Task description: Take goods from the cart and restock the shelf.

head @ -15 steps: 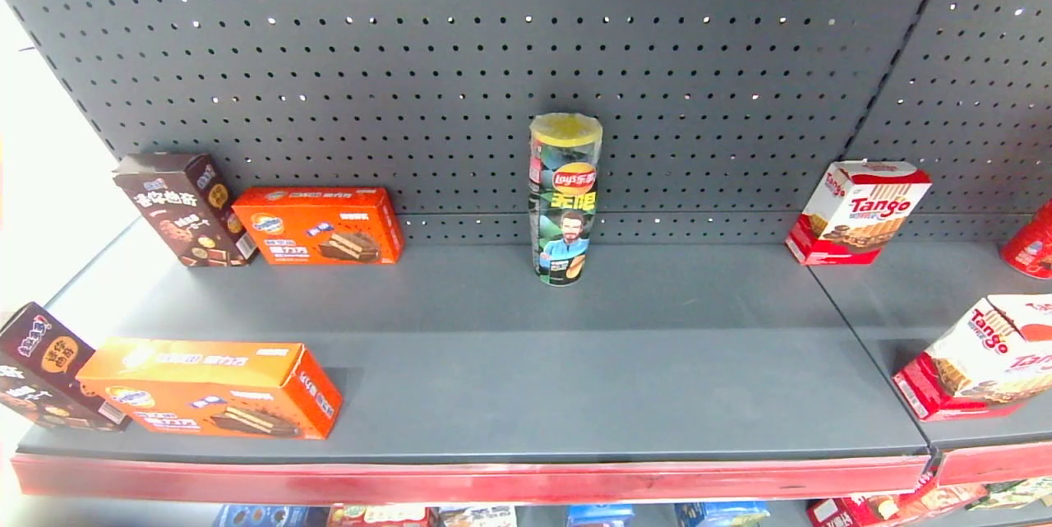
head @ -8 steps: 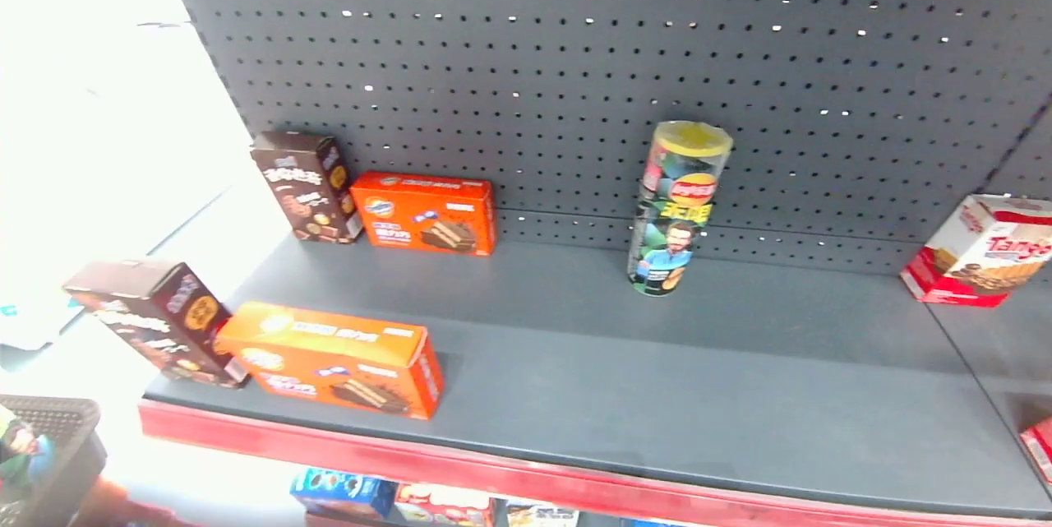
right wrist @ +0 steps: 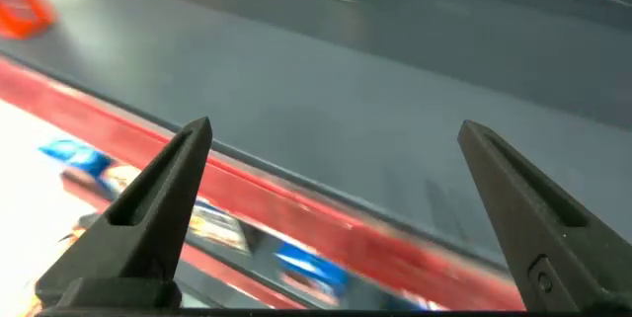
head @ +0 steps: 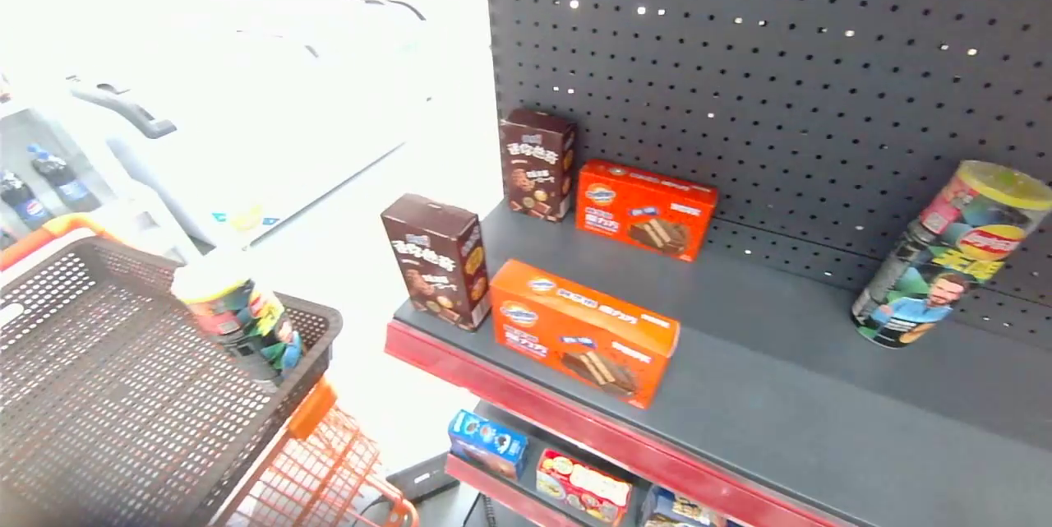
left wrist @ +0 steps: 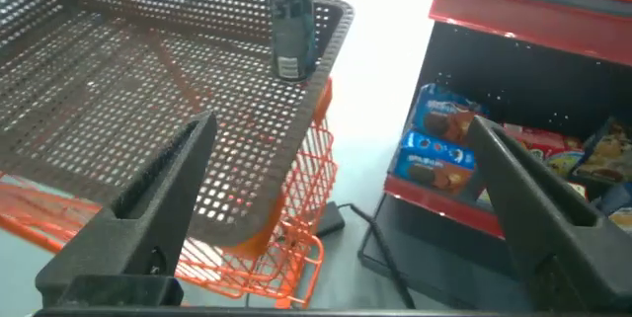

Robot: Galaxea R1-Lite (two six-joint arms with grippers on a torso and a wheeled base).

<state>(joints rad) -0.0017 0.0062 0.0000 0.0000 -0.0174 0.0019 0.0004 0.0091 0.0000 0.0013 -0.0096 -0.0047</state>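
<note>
Shelved can [head: 945, 260] apparently placed; cart can [left wrist: 289, 21] awaits pickup just beyond left gripper [left wrist: 341, 127]; it and right gripper [right wrist: 336, 131] both spread, empty.

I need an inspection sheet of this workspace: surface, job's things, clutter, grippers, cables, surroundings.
Surface: dark grey shelf, red front edge.
Job's things: chip can upright in the cart basket corner; second chip can, brown boxes, orange boxes on the shelf.
Clutter: nothing seen.
Grippers: left gripper open, empty, above the cart basket; right gripper open, empty, over the shelf edge.
Cables: dark cable on the floor by the shelf base.
Surroundings: stocked lower shelf; bottles far left.
</note>
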